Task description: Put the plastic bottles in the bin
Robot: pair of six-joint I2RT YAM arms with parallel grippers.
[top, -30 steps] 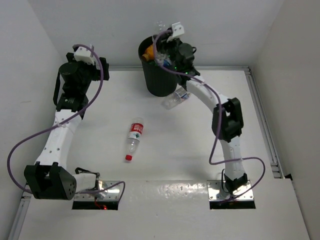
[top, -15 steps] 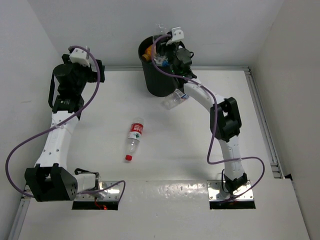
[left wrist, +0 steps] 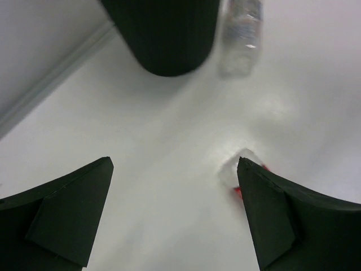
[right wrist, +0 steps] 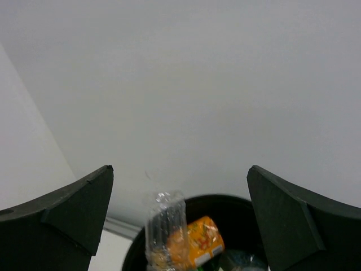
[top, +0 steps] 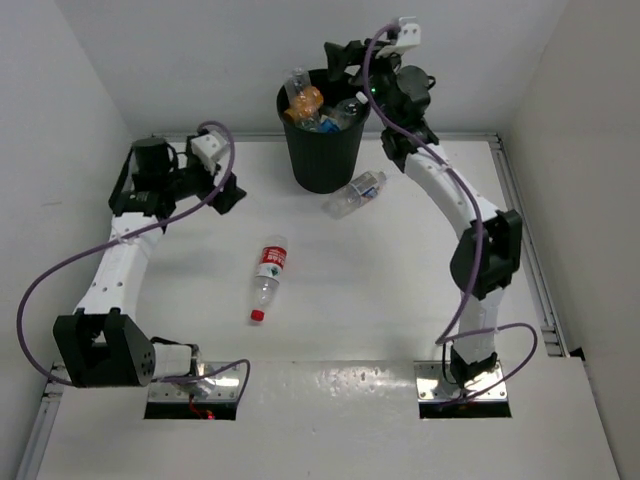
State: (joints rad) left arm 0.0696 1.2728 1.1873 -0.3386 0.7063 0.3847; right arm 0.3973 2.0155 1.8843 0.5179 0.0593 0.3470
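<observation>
The black bin (top: pixel 320 160) stands at the back of the table and holds several plastic bottles: a clear one (top: pixel 297 82) sticking up, an orange one (top: pixel 309 100) and others. My right gripper (top: pixel 338 55) hangs open and empty above the right side of the rim. The right wrist view shows the bin (right wrist: pixel 225 204), the clear bottle (right wrist: pixel 165 226) and the orange bottle (right wrist: pixel 201 243) below my open gripper (right wrist: pixel 179 169). A clear bottle (top: pixel 356 194) lies by the bin's foot. A red-labelled bottle (top: pixel 268 276) lies mid-table. My left gripper (top: pixel 228 192) is open, left of the bin.
In the left wrist view my open gripper (left wrist: pixel 175 162) looks down at the table, with the bin's foot (left wrist: pixel 163 39) and the clear bottle (left wrist: pixel 241 34) ahead and the red-labelled bottle (left wrist: pixel 237 168) partly behind the right finger. White walls close in on three sides.
My right gripper has opened and drawn up and to the right above the bin; the clear bottle now stands in the bin. My left gripper has swung down and right toward the table.
</observation>
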